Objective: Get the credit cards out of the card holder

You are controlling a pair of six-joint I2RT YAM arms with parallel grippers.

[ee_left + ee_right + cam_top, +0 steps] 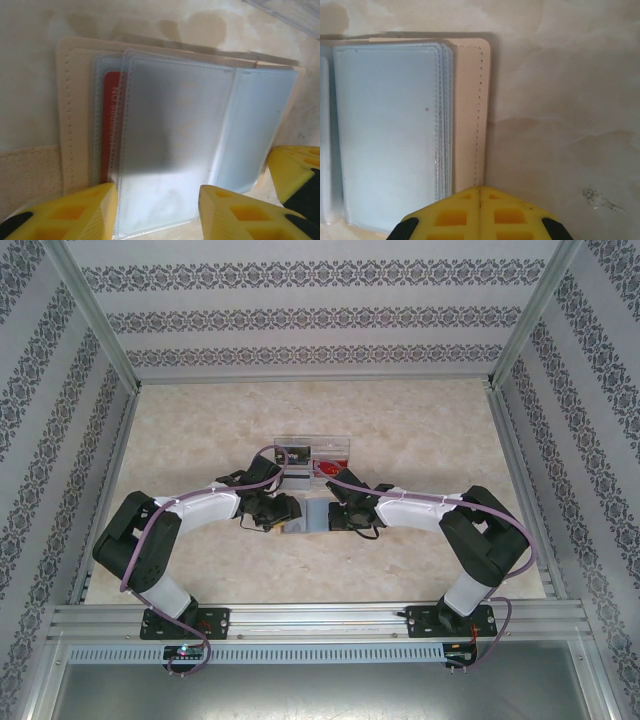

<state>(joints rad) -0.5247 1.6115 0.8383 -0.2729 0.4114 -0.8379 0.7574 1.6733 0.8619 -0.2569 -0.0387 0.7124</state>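
Observation:
The card holder is a tan stitched cover lying open on the table, with several clear plastic sleeves fanned over it. A red credit card shows inside a lower sleeve on the left. My left gripper is open, its yellow fingers standing on either side of the top sleeve's near edge. My right gripper is shut, its tip at the near right corner of the tan cover. From above, both grippers are apart over the holder.
A clear plastic box with a red item and a dark card inside stands just behind the holder. Patterned walls and metal rails enclose the marbled table, which is bare to the left and right of the arms.

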